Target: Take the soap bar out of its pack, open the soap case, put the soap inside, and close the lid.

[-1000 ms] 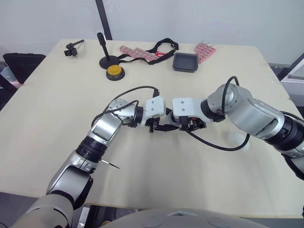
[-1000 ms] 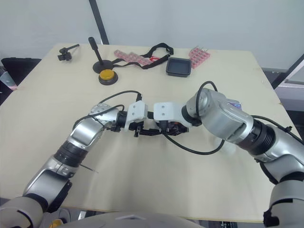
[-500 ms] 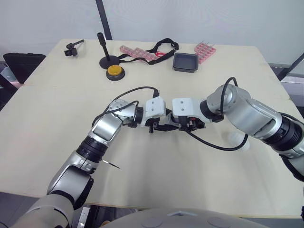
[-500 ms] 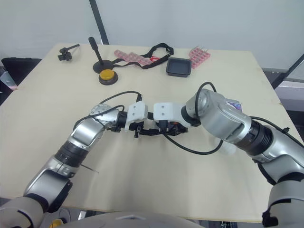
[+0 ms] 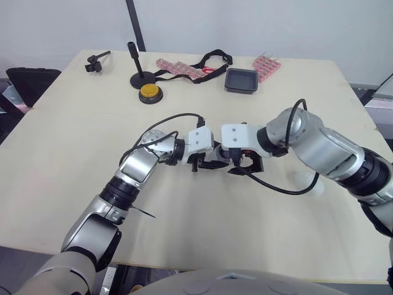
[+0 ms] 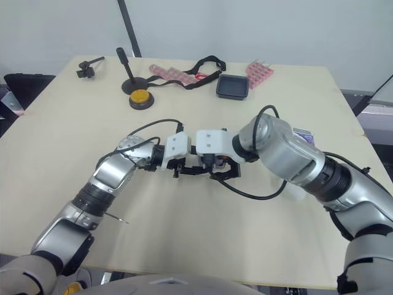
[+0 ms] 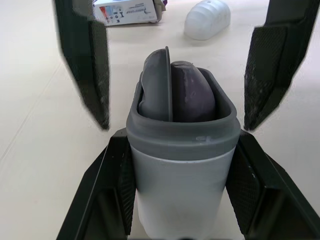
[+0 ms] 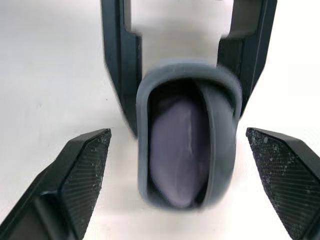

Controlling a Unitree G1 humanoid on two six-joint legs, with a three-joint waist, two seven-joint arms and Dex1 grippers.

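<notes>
My left gripper [image 7: 181, 137] is shut on the soap case [image 7: 180, 165], a white body with a grey rim, held low over the table's middle. The purple soap bar [image 7: 194, 92] sits inside the case, with a grey flap [image 7: 157, 82] standing beside it. Facing the case's mouth is my right gripper [image 8: 178, 134], open, its fingers [image 8: 75, 175] spread either side of the rim and not touching it. From the head both grippers meet tip to tip, left gripper [image 5: 209, 162] and right gripper [image 5: 244, 165]. The soap pack [image 7: 127, 10] and a white rounded piece [image 7: 207, 19] lie beyond on the table.
At the table's far side stand a black tray [image 5: 241, 80], a yellow button [image 5: 148, 92], a black stand [image 5: 140, 78], pink racks [image 5: 265, 64] and a black strap [image 5: 209, 61]. The white piece [image 6: 295, 193] lies under my right forearm, near the pack [image 6: 303, 135].
My right gripper's fingers have spread wider apart in front of the case. The left gripper has kept its hold and place.
</notes>
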